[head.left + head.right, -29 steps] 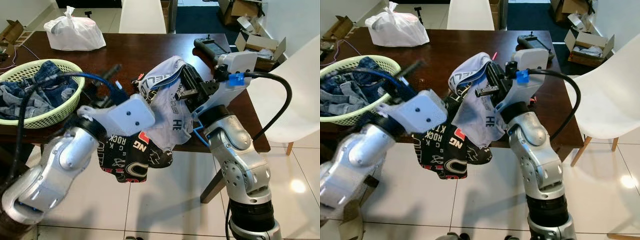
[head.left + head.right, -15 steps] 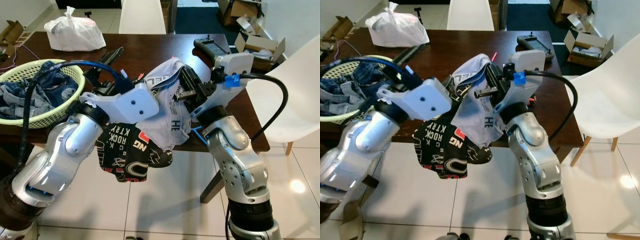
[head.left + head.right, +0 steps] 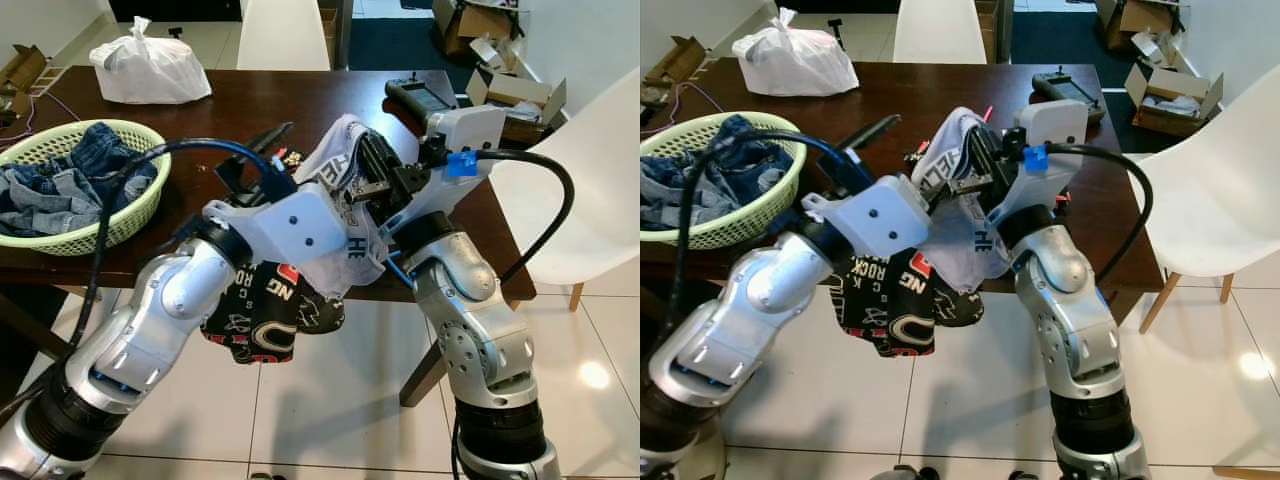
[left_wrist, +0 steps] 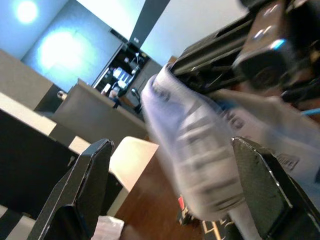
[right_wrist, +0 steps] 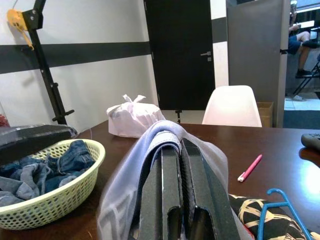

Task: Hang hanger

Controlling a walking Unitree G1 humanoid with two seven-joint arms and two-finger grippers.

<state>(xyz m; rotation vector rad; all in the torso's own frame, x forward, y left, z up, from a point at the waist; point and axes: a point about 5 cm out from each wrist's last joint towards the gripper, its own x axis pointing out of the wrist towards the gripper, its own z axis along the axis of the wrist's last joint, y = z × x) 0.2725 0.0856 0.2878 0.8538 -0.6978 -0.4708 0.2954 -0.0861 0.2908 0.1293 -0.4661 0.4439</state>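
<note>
In the left eye view, the right gripper [image 3: 368,172] sits just right of centre, its black fingers closed together inside a pale grey garment [image 3: 345,215] with a printed waistband. The cloth drapes over the fingers and hangs down; the letters "HE" can be read on it at about 6 o'clock from the gripper. Below it hangs a black cloth [image 3: 262,315] with red and white print, where "ROCK" and "NG" are legible, the right way up. The left gripper [image 3: 262,150] reaches in from 9 o'clock, its fingers spread apart, just beside the garment's waistband. A thin blue hanger [image 3: 397,270] peeks out under the garment at 5 o'clock from the right gripper, against the edge of the dark table [image 3: 200,100].

In the right eye view, a green basket [image 3: 715,215] of jeans sits at 9 o'clock on the table, a white bag [image 3: 795,58] at 11 o'clock, a white chair [image 3: 1220,190] at 3 o'clock.

In the left wrist view, the two fingers [image 4: 85,190] stand wide apart with the blurred waistband between them, its lettering unreadable.

In the right wrist view, the closed fingers [image 5: 170,195] wear the garment like a hood; the blue hanger's hook [image 5: 285,210] lies at 4 o'clock, a pink pen [image 5: 250,168] on the table beyond.
</note>
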